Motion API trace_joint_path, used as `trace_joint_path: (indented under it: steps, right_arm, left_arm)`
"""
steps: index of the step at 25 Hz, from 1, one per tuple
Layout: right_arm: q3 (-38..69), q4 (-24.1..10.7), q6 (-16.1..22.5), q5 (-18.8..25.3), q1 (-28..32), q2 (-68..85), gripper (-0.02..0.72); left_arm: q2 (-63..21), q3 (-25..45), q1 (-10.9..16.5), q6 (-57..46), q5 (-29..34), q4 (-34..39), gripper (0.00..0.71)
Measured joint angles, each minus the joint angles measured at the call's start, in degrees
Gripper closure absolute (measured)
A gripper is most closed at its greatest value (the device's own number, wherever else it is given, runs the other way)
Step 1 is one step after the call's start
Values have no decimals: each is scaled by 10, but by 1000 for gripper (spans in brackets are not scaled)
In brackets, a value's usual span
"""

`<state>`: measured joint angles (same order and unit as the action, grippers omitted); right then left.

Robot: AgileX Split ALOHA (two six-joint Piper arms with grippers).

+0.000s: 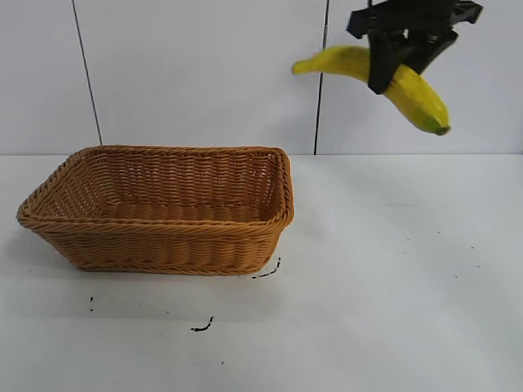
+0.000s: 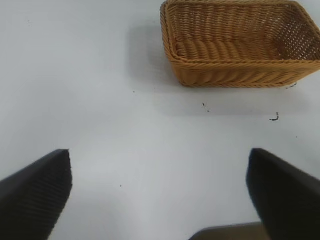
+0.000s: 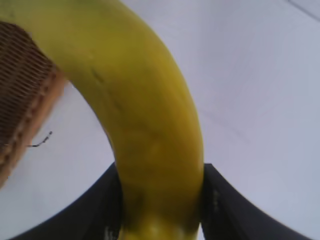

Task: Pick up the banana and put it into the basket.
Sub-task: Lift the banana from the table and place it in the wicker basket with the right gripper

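- Banana (image 1: pixel 409 86) clamped mid-length in right gripper (image 1: pixel 396 61), upper right of the exterior frame, in the air, one end tilted down.
- Basket (image 1: pixel 163 245) on table (image 1: pixel 392 278), left of centre, nothing inside.
- Left gripper (image 2: pixel 160 195) parked, jaws spread wide, holding nothing.

right end effector (image 1: pixel 398 61) raised, clamped.

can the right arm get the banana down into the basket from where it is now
Probably yes. The right gripper holds the banana high, to the right of the basket, whose open top has nothing over it.
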<state>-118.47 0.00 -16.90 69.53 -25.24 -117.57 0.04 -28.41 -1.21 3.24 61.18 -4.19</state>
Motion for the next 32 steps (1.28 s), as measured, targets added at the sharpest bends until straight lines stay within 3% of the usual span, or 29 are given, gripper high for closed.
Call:
trace_joint_path:
  steps: [5,10,14,21,32]
  right_arm:
    - [-4,0,-16,-31,-68,-25,400]
    - [-5,-8,-73,-123,-125,-77,400]
    - [-5,-23,-99,-166,-133,-109,400]
    - [-5,-32,-102,-222,-132,-165,400]
    - [-5,-31,-72,-235,-132,-211,400]
  left_arm:
    - [0,0,0,0,0,0,20]
    - [0,0,0,0,0,0,20]
    - [0,0,0,0,0,0,20]
    - [0,0,0,0,0,0,20]
    - [0,0,0,0,0,0,20]
